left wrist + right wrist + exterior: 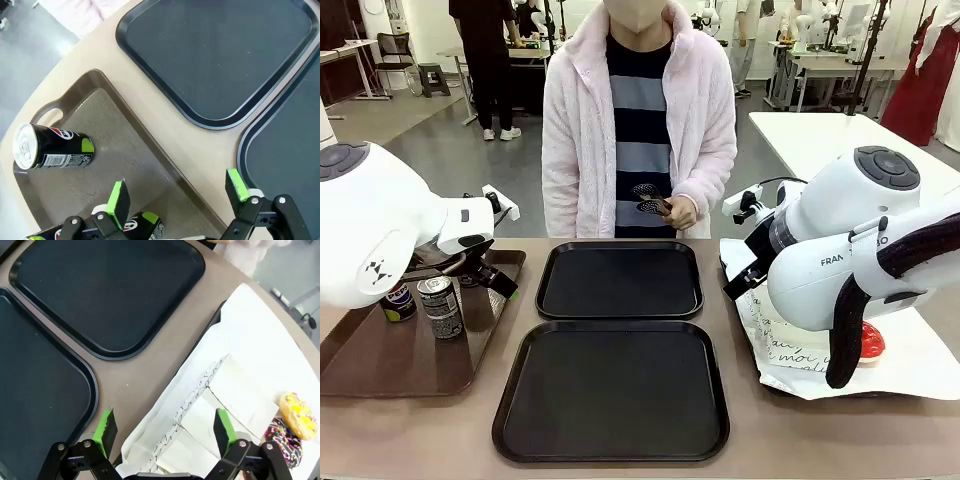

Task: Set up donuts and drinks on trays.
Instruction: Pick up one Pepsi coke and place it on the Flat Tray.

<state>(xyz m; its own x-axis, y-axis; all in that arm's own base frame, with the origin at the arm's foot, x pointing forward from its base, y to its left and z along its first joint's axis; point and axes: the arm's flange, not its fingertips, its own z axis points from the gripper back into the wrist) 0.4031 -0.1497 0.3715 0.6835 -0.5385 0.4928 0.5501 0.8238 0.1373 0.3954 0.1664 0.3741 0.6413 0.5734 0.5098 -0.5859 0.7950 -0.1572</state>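
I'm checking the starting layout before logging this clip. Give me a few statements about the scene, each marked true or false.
1. The far black tray and the near black tray are both bare. True.
2. The cans sit on the near black tray. False: they sit on the brown tray.
3. The left tool grips a can. False: it is open, holding nothing.
4. The person holds tongs. True.
5. The right tool is open above white paper sleeves. True.

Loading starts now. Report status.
Left gripper open above cans, brown tray. Right gripper open above donut sleeves. Black trays not yet loaded. Person's hand with tongs, far side.
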